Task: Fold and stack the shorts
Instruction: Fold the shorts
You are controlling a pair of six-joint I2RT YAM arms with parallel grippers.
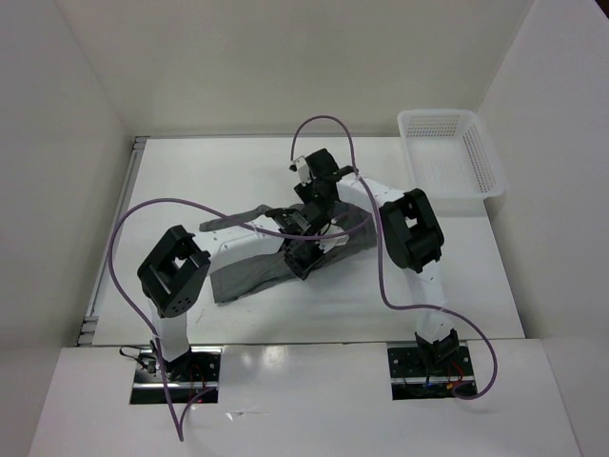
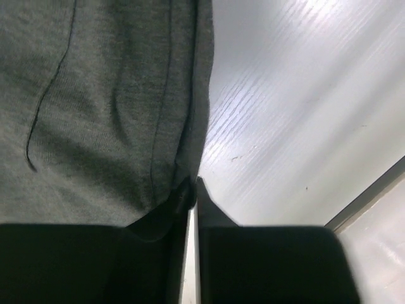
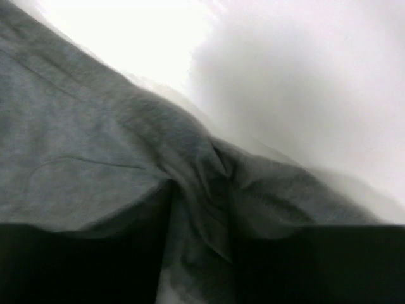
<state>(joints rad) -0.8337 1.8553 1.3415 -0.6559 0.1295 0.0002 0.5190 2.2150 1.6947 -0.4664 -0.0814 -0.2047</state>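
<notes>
- The left tool [image 2: 193,186] is all but closed, and the hem of the shorts [image 2: 95,95] is caught at its tips; only a thin slit of light shows between the fingers [image 2: 266,266] lower down.
- The right tool [image 3: 201,197] has its fingers [image 3: 82,266] partly apart with a bunched ridge of grey cloth between them. The view is blurred, so I cannot tell whether they press on it.
- Both tools meet over the middle of the shorts [image 1: 247,271], which lie crumpled across the centre of the white surface [image 1: 447,286], running from near left to far right.
- A white mesh basket [image 1: 447,157] sits at the far right corner, apart from the shorts.
</notes>
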